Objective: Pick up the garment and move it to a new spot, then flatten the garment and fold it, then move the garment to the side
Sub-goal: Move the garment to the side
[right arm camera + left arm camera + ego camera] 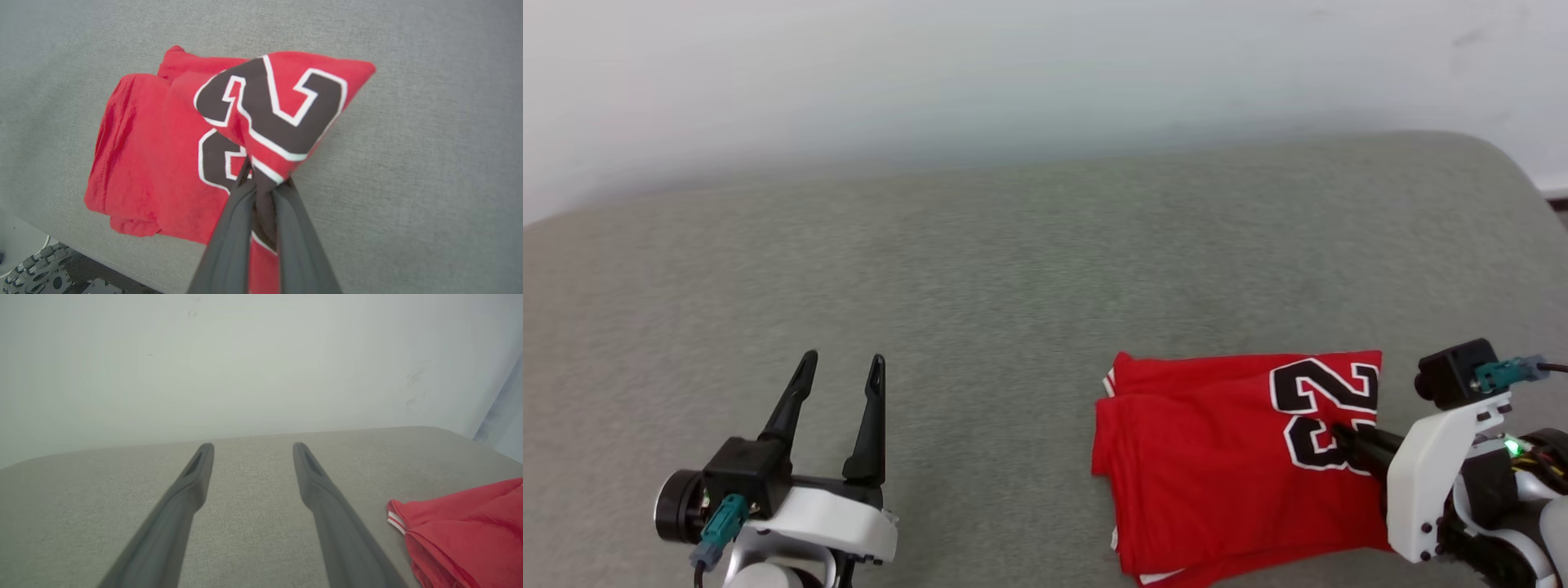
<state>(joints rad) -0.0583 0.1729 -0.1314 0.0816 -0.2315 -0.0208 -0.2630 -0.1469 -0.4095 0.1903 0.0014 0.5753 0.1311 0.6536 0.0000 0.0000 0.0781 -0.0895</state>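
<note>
Pinching the garment [155, 163] near its right-hand edge, the right gripper [261, 181] had its two dark fingers drawn close together on a bunch of red cloth. In the right wrist view the fabric rose into a peak between them, and the black, white-outlined number [269, 110] was creased across that raised fold. In the head view the same gripper [1341, 433] reached in from the lower right, its fingers lying over the lower part of the number [1327, 408].

The garment [1209, 465] lay folded into a rough rectangle on the grey surface [1013, 261], at the lower right of the head view and close to the surface's near edge. Several layers showed along its left side, where a bit of red-and-white striped trim [1109, 384] peeked out.

The left gripper [843, 359] stood at the lower left of the head view, jaws spread wide with nothing between them, well apart from the garment and over bare grey cloth — it did not touch the surface. In the left wrist view its fingers [192, 486] pointed across the surface toward a pale wall [261, 355], and a folded corner of the garment [466, 526] with its striped trim [395, 522] sat off to the right of them.
</note>
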